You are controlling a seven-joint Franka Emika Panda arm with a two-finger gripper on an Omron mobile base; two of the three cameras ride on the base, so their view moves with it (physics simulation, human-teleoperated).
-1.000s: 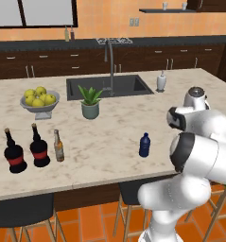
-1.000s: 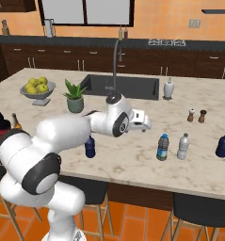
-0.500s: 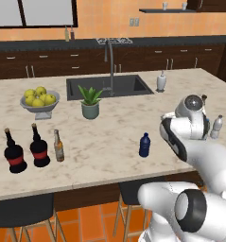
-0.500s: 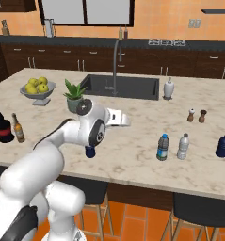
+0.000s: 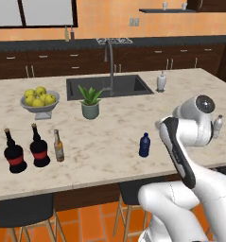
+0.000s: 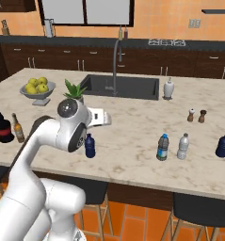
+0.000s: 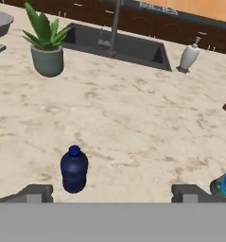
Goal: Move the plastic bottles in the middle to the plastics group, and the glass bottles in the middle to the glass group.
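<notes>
A dark blue plastic bottle (image 6: 89,146) (image 5: 144,145) stands upright mid-counter, near the front edge. My gripper (image 6: 106,118) hovers just above and behind it, open and holding nothing. In the hand view the bottle (image 7: 74,168) stands low and left of centre, inside the left fingertip (image 7: 36,193), with the gripper (image 7: 112,194) spread wide. A clear plastic bottle with a blue label (image 6: 163,147) stands beside the pale plastics-group bottle (image 6: 183,146). The amber glass bottle (image 5: 58,146) stands next to the two black glass-group bottles (image 5: 39,149).
A potted plant (image 6: 74,92), a fruit bowl (image 6: 38,89) and the sink (image 6: 123,85) lie behind the work area. A soap dispenser (image 6: 168,88) and two shakers (image 6: 197,115) stand at the back right. Another dark blue bottle (image 6: 223,145) stands far right.
My arm has swung left across the counter, bringing the open hand from near the label bottle to above the dark blue bottle. No bottle has moved.
</notes>
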